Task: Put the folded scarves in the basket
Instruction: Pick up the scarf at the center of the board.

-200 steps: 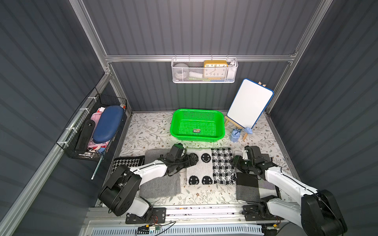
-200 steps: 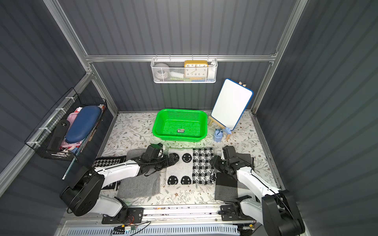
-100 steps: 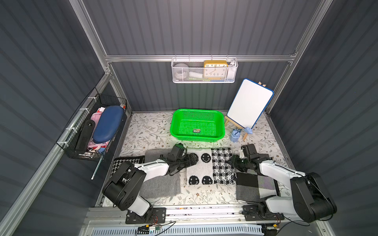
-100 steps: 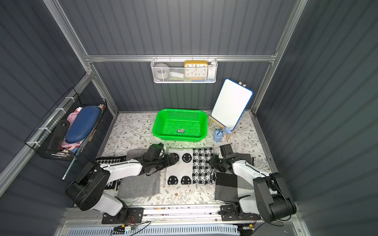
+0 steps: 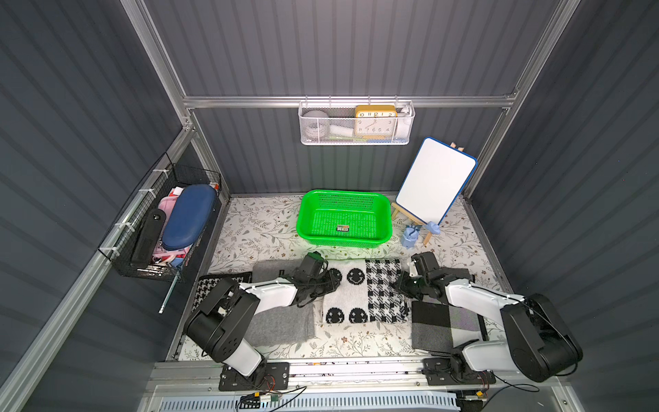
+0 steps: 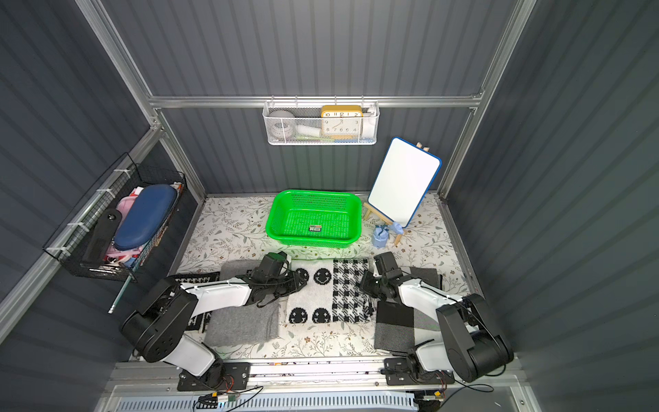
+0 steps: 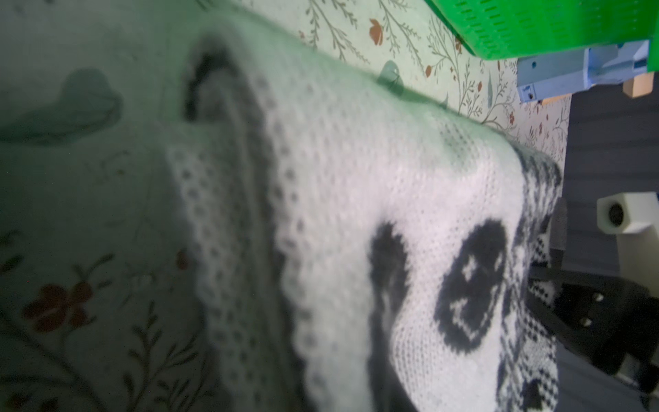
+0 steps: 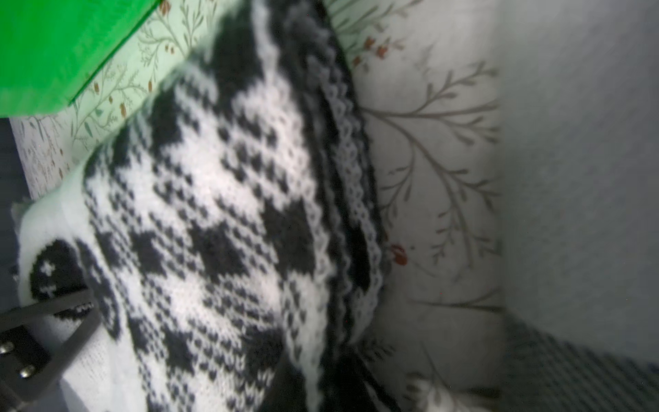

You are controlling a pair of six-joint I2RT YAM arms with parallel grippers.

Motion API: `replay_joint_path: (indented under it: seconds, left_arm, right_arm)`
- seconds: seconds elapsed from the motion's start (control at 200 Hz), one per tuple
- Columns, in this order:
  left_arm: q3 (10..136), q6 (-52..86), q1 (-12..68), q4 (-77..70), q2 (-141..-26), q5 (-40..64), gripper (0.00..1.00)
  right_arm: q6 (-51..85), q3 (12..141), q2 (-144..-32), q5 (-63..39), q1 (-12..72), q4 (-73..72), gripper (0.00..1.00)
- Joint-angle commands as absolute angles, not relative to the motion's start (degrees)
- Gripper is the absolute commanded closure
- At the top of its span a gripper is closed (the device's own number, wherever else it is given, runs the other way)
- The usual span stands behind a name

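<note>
Two flankers: grey cloth, black-grey cloth | scarf between (basket beyond)

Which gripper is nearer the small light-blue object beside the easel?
Right. The right gripper is at the folded scarf edge nearest the light-blue object; the left gripper is at its opposite edge.

Bright green basket; black-and-white scarf, smileys and seemingly houndstooth checks.
</note>
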State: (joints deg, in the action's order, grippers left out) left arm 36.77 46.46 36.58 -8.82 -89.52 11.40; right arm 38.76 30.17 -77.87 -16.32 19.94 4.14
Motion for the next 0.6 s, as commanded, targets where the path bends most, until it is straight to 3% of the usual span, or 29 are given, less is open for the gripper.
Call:
replay_joint_path:
  seconds: [0.0, 0.045, 0.375, 0.595]
  left_arm:
    - [35.93, 45.53, 37.34, -7.3, -85.22, 11.45, 0.95]
    - [35.69, 45.21, 37.42, -6.91, -83.43, 11.55, 1.0]
    - [36.41, 43.43, 38.56, -2.17, -65.84, 13.65, 1.0]
    - [43.54, 41.37, 38.67, 1.93, -62.26, 14.68, 1.0]
  right_arm:
    - [40.43, 29.35, -74.47, -16.43, 22.6, 6.88, 1.0]
    - [41.01, 28.98, -72.27, -15.62, 23.71, 7.78, 1.0]
    - [48.46, 26.78, -47.34, -7.33, 33.2, 16.6, 1.0]
    - [48.09, 33.24, -41.24, -3.01, 37.56, 21.58, 1.0]
